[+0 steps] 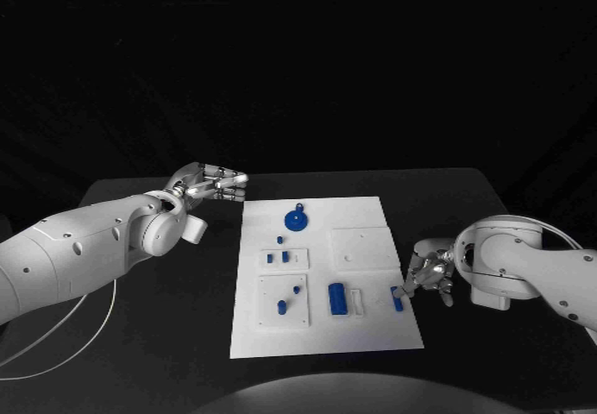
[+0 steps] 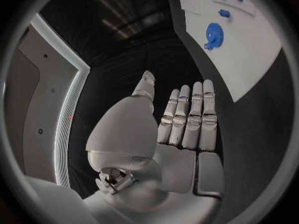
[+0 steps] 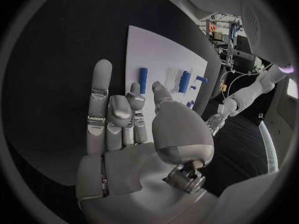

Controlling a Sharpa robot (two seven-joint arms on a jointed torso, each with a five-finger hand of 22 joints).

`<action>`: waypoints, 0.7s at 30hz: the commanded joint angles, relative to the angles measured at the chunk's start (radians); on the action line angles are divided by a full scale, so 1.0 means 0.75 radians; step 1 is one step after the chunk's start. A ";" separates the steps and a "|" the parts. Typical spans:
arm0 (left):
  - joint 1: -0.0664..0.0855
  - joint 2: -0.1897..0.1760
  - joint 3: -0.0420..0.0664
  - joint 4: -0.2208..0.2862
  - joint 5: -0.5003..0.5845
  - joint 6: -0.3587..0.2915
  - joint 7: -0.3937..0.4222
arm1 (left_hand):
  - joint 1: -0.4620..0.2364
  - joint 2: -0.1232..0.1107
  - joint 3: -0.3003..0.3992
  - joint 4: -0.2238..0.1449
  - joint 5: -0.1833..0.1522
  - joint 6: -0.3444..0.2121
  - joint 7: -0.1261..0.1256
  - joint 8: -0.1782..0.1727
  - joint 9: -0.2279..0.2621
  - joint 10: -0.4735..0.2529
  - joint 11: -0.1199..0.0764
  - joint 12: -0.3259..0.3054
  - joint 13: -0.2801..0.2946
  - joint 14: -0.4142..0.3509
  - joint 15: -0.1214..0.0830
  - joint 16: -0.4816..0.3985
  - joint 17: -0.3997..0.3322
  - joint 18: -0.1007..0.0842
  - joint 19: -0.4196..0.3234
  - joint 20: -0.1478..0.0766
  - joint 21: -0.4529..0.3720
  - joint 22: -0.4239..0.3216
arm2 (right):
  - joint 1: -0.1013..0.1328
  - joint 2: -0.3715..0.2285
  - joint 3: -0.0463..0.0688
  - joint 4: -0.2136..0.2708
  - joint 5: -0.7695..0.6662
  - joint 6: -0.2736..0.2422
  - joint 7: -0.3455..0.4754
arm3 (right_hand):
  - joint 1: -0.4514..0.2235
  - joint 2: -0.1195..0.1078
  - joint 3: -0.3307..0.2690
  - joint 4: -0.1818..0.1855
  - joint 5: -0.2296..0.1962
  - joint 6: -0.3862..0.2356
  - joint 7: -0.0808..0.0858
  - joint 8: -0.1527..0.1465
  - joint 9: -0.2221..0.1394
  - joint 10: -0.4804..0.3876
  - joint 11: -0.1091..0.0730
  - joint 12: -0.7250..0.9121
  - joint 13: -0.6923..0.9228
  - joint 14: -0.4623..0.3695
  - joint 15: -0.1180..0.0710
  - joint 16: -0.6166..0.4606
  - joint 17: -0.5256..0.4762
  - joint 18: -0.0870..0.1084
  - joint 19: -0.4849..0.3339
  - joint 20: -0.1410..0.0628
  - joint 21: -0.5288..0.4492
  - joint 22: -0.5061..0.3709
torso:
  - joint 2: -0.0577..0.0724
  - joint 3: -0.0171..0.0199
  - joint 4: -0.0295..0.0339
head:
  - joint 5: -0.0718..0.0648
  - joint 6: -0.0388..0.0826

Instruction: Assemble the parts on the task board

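Head view: white board (image 1: 326,276) lies lengthwise mid-table, long axis running away from the robot. On it a blue round gear-like part (image 1: 296,221) at the far end, a blue cylinder (image 1: 337,297) pointing along the board, a small blue peg (image 1: 397,298) at its right edge. No readable writing.

Left wrist view: left hand (image 2: 181,129) — flat, fingers straight, holding nothing, beside the board.

Right wrist view: right hand (image 3: 124,129) empty, some fingers curled — just off the peg edge.
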 commanded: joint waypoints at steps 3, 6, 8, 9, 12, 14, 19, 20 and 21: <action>-0.002 0.002 0.001 0.006 0.016 -0.008 0.032 | -0.014 -0.001 0.000 -0.008 0.005 0.002 0.003 -0.002 0.002 -0.001 0.009 0.001 0.000 -0.011 -0.002 0.002 -0.002 -0.017 -0.006 0.002 -0.001 -0.001 | -0.019 0.014 -0.006 0.001 -0.099 -0.036 -0.075 | 0.005 -0.011 -0.001 0.005 -0.011 -0.004 0.005 -0.007 0.000 0.000 0.009 0.008 0.002 0.001 0.013 0.008 -0.001 0.004 0.050 0.011 0.003 0.001 | 0.001 -0.0005 0.0021 | 0.001 0.002; -0.002 0.002 0.001 0.007 0.018 -0.006 0.030 | -0.014 -0.001 0.000 -0.008 0.005 0.002 0.003 -0.002 0.002 -0.001 0.009 0.001 0.000 -0.011 -0.002 0.002 -0.002 -0.017 -0.006 0.002 -0.001 -0.001 | -0.043 0.028 -0.008 -0.004 -0.120 -0.054 -0.079 | 0.001 -0.013 -0.005 0.007 -0.015 -0.008 0.008 -0.006 -0.004 -0.003 0.011 0.010 0.004 0.001 0.014 0.007 -0.003 0.004 0.049 0.012 0.001 0.002 | 0.001 0.0006 0.0008 | 0.007 -0.001; -0.002 0.002 0.001 0.007 0.018 -0.006 0.028 | -0.015 -0.001 0.000 -0.008 0.004 0.001 0.004 -0.002 0.002 -0.001 0.009 0.001 0.000 -0.011 -0.002 0.002 -0.002 -0.016 -0.007 0.003 -0.001 -0.001 | -0.056 0.038 -0.009 -0.008 -0.134 -0.071 -0.081 | 0.000 -0.014 -0.006 0.007 -0.015 -0.010 0.008 -0.007 -0.004 -0.004 0.011 0.010 0.004 0.000 0.014 0.006 -0.003 0.004 0.050 0.012 0.001 0.002 | 0.002 0.0009 0.0016 | 0.008 -0.001; -0.002 0.002 0.001 0.007 0.019 -0.005 0.028 | -0.015 -0.001 0.000 -0.008 0.004 0.001 0.004 -0.002 0.002 -0.001 0.009 0.001 0.000 -0.011 -0.002 0.002 -0.002 -0.016 -0.007 0.003 -0.001 -0.001 | -0.062 0.044 -0.009 -0.012 -0.143 -0.084 -0.082 | -0.002 -0.015 -0.008 0.008 -0.016 -0.011 0.009 -0.007 -0.005 -0.004 0.011 0.010 0.005 0.000 0.014 0.005 -0.005 0.005 0.049 0.012 0.000 0.001 | 0.002 0.0010 0.0015 | 0.010 0.000; -0.002 0.001 0.001 0.008 0.019 -0.003 0.025 | -0.016 -0.001 0.000 -0.007 0.003 0.000 0.004 -0.003 0.002 -0.002 0.009 0.001 0.000 -0.012 -0.001 0.002 -0.002 -0.016 -0.007 0.003 -0.001 -0.001 | -0.073 0.060 -0.009 -0.023 -0.169 -0.124 -0.083 | -0.003 -0.011 -0.008 0.011 -0.016 -0.011 0.009 -0.006 -0.006 -0.004 0.011 0.011 0.005 -0.001 0.014 0.002 -0.007 0.006 0.050 0.012 0.000 0.001 | 0.001 0.0018 0.0006 | 0.013 0.000; -0.002 0.000 0.001 0.008 0.020 -0.001 0.023 | -0.016 -0.001 0.000 -0.007 0.003 0.000 0.004 -0.003 0.002 -0.002 0.009 0.001 0.000 -0.012 -0.001 0.002 -0.002 -0.016 -0.007 0.003 -0.001 -0.001 | -0.078 0.068 -0.010 -0.029 -0.179 -0.144 -0.083 | -0.002 -0.010 -0.009 0.011 -0.013 -0.011 0.008 -0.006 -0.007 -0.004 0.011 0.010 0.005 0.000 0.013 0.003 -0.006 0.006 0.050 0.012 -0.001 0.001 | 0.002 0.0021 0.0003 | 0.016 -0.001; -0.002 0.000 0.001 0.008 0.020 0.001 0.019 | -0.017 -0.002 0.001 -0.005 0.001 -0.003 0.005 -0.003 0.002 -0.004 0.010 0.001 0.000 -0.012 -0.001 0.002 -0.002 -0.015 -0.007 0.003 -0.001 -0.001 | -0.086 0.090 -0.015 -0.040 -0.193 -0.155 -0.085 | 0.020 0.000 0.004 -0.005 -0.007 -0.015 0.008 -0.007 -0.011 -0.005 0.011 0.010 0.006 0.000 0.013 0.001 -0.008 0.005 0.051 0.012 -0.003 0.001 | 0.002 0.0013 0.0009 | 0.017 -0.005; -0.002 0.000 0.001 0.008 0.020 0.002 0.018 | -0.017 -0.002 0.001 -0.005 0.001 -0.003 0.005 -0.003 0.002 -0.004 0.010 0.001 0.000 -0.012 -0.001 0.002 -0.002 -0.015 -0.007 0.003 -0.001 -0.001 | -0.088 0.094 -0.020 -0.043 -0.199 -0.151 -0.085 | 0.029 0.001 0.026 -0.018 -0.007 -0.020 0.009 -0.007 -0.022 -0.007 0.012 0.009 0.006 -0.001 0.013 0.000 -0.009 0.005 0.050 0.012 -0.004 0.001 | 0.002 0.0009 0.0010 | 0.018 -0.005; -0.002 0.000 0.001 0.007 0.020 0.002 0.017 | -0.017 -0.002 0.001 -0.005 0.001 -0.003 0.005 -0.003 0.002 -0.004 0.010 0.001 0.000 -0.012 -0.001 0.002 -0.002 -0.015 -0.007 0.003 -0.001 -0.001 | -0.090 0.096 -0.024 -0.046 -0.206 -0.150 -0.085 | 0.046 0.002 0.061 -0.027 -0.025 -0.022 0.009 -0.008 -0.031 -0.008 0.011 0.007 0.005 -0.001 0.012 0.000 -0.009 0.005 0.050 0.012 -0.005 0.001 | 0.002 0.0007 0.0010 | 0.018 -0.005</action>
